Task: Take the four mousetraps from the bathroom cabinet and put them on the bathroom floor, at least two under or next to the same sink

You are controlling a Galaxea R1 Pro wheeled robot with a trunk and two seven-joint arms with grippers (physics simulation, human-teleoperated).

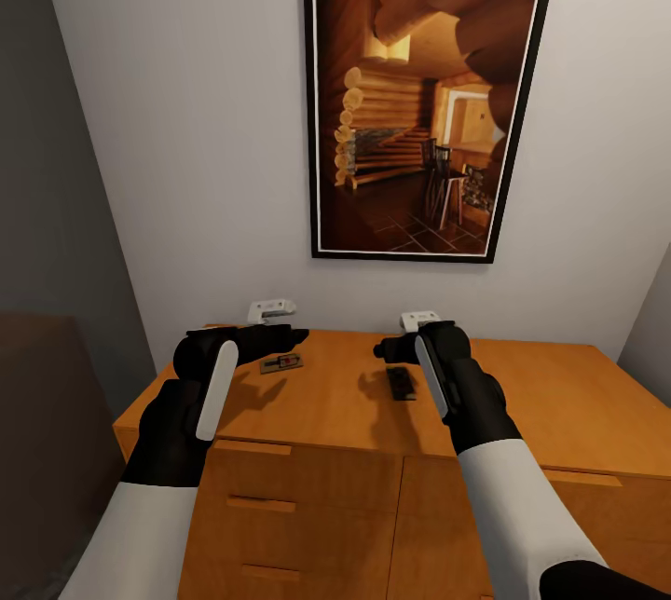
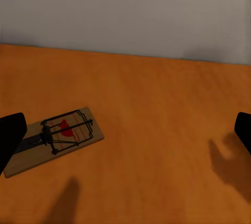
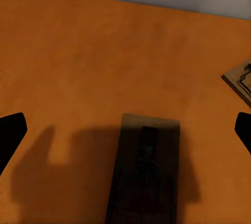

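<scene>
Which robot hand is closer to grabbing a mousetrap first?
Probably the right. The right gripper hangs open with a mousetrap centred between its fingers. The left gripper is open too, but its mousetrap lies off beside one finger, so that arm would need shifting.

The head camera looks forward and down at the orange-brown wooden cabinet (image 1: 373, 451) and the wall behind. Both wrist cameras look closely down on its worktop, each seeing a flat mousetrap (image 2: 55, 139) also visible from the head.
</scene>
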